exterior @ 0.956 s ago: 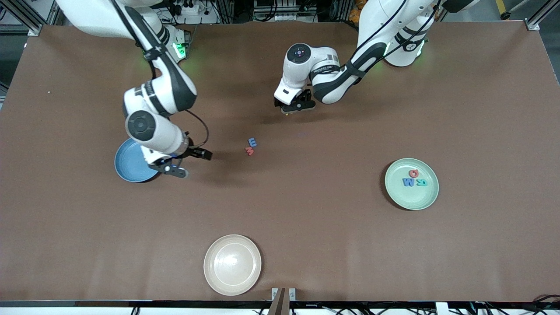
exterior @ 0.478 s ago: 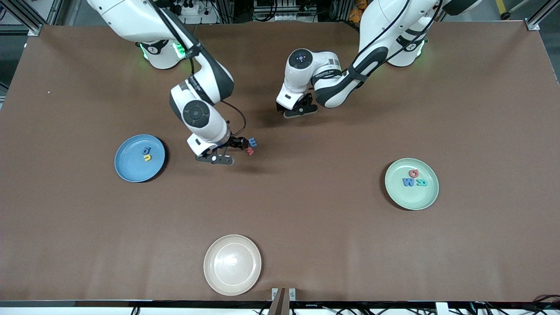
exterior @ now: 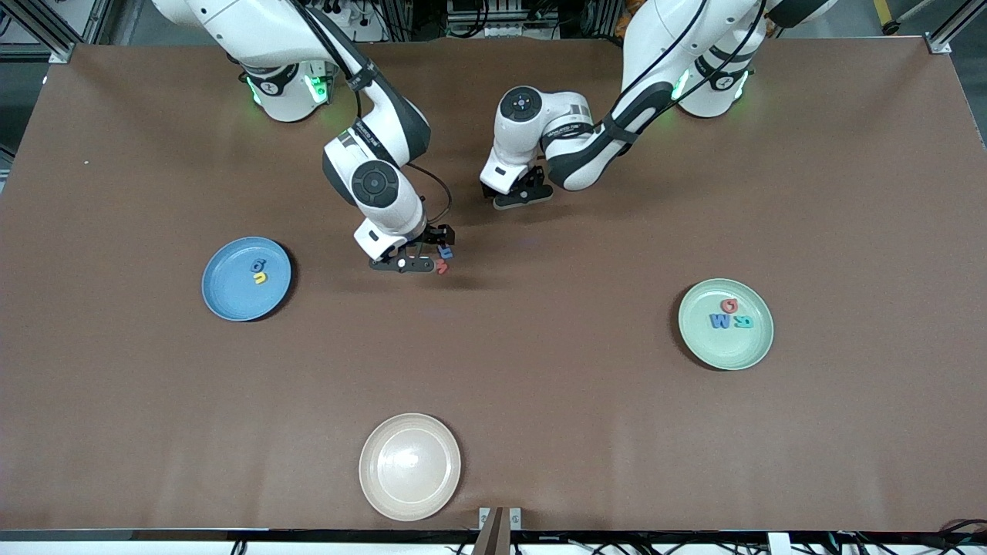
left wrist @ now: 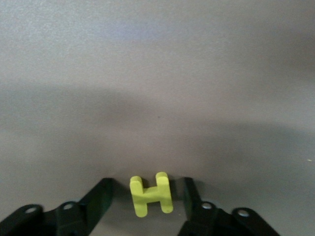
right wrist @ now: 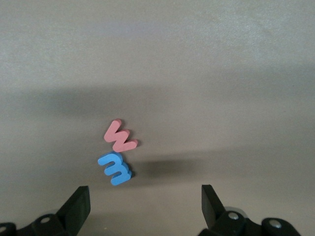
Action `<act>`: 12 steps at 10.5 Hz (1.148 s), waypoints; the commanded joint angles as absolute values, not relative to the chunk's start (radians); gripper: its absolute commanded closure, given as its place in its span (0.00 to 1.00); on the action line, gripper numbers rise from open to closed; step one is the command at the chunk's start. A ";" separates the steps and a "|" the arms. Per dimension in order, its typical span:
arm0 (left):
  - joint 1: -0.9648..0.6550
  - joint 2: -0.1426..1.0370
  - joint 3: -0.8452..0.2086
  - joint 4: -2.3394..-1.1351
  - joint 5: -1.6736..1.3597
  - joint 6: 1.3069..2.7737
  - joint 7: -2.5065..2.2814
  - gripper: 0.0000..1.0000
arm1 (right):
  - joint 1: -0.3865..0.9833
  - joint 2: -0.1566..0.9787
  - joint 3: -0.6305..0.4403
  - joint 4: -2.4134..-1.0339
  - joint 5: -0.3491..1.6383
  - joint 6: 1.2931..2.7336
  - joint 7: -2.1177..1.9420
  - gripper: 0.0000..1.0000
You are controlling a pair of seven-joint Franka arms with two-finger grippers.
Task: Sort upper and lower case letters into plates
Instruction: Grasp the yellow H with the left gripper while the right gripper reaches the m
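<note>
Even overhead light, soft arm shadows, slightly hazy wrist views.

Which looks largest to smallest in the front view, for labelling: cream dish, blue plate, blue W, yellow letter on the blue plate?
1. Cream dish
2. Blue plate
3. Blue W
4. Yellow letter

You see a red letter (right wrist: 120,136) and a blue letter (right wrist: 114,168) touching on the brown table (right wrist: 221,73), just ahead of your right gripper's (right wrist: 145,209) wide-apart fingers (right wrist: 76,209).

Robotics laboratory bench.
Two white robot arms (exterior: 370,154) over a brown table (exterior: 540,401), framed by aluminium rails (exterior: 46,31).
</note>
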State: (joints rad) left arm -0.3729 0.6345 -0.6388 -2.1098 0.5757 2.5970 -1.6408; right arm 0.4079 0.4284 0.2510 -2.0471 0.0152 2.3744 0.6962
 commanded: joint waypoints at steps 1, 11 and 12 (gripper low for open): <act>-0.393 0.650 -0.621 -2.100 0.563 2.605 -1.654 1.00 | 0.403 0.422 0.250 -2.068 0.017 2.399 0.687 0.00; -0.040 0.281 -0.672 -2.276 0.558 2.589 -1.322 1.00 | 0.489 0.437 0.249 -2.115 0.018 2.560 0.686 0.00; 0.022 0.273 -0.672 -2.279 0.555 2.571 -1.236 1.00 | 0.494 0.451 0.249 -2.112 0.017 2.572 0.725 0.00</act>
